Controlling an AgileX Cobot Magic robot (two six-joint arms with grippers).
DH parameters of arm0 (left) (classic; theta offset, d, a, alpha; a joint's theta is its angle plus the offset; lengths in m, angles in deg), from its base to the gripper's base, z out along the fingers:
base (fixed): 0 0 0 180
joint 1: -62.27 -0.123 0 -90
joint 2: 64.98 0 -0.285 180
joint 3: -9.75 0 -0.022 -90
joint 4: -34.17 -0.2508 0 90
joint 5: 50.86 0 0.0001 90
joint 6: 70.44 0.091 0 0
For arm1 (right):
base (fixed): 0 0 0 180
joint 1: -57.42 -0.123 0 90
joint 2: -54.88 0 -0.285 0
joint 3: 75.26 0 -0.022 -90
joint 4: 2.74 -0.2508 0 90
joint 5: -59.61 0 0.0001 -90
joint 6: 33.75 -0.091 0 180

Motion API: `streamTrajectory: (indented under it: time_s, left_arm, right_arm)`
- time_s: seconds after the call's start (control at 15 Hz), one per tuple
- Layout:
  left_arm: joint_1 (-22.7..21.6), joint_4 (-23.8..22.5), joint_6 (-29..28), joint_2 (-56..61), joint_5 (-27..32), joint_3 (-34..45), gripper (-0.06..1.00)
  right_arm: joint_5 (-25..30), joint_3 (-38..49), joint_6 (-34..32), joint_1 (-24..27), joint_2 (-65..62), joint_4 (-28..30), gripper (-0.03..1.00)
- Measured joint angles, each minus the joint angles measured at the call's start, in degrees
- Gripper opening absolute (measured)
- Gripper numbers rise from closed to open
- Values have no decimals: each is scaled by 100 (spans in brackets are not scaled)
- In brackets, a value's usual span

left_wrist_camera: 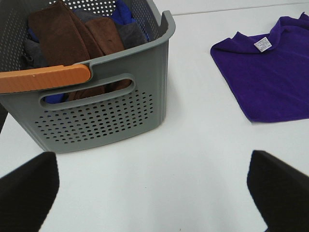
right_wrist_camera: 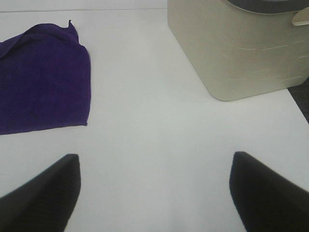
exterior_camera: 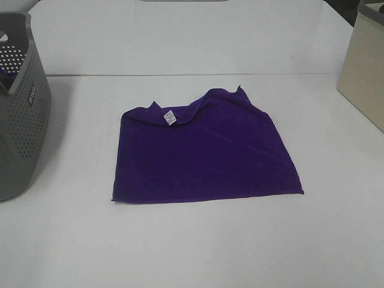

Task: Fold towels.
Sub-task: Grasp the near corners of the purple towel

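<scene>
Near the basket (exterior_camera: 27,126) but clear of it, the towel (exterior_camera: 204,156) lies spread, thin, limp and likely light, probably best pinched at the corners opposite its tag (exterior_camera: 169,117) by the left gripper (left_wrist_camera: 153,193) and right gripper (right_wrist_camera: 154,193), both spread wide and empty.

A staged laundry-folding bench, more a test lab than a home.

We see a plain white table (exterior_camera: 192,252) with a seam across its far part. On it lies one purple towel (exterior_camera: 204,150), flat. At the left stands a grey perforated basket (exterior_camera: 24,120) packed with brown, grey and blue cloths (left_wrist_camera: 63,34), and at the right a beige bin (exterior_camera: 366,78). The left gripper (left_wrist_camera: 152,159) and right gripper (right_wrist_camera: 155,157), black fingers spread wide, hang over bare tabletop.
</scene>
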Motion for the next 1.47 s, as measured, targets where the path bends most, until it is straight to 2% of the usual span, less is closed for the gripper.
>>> streamTrajectory:
  time_s: [1.47]
  left_arm:
    - [0,0,0,0,-6,0,99]
  right_arm:
    - [0,0,0,0,0,-52,78]
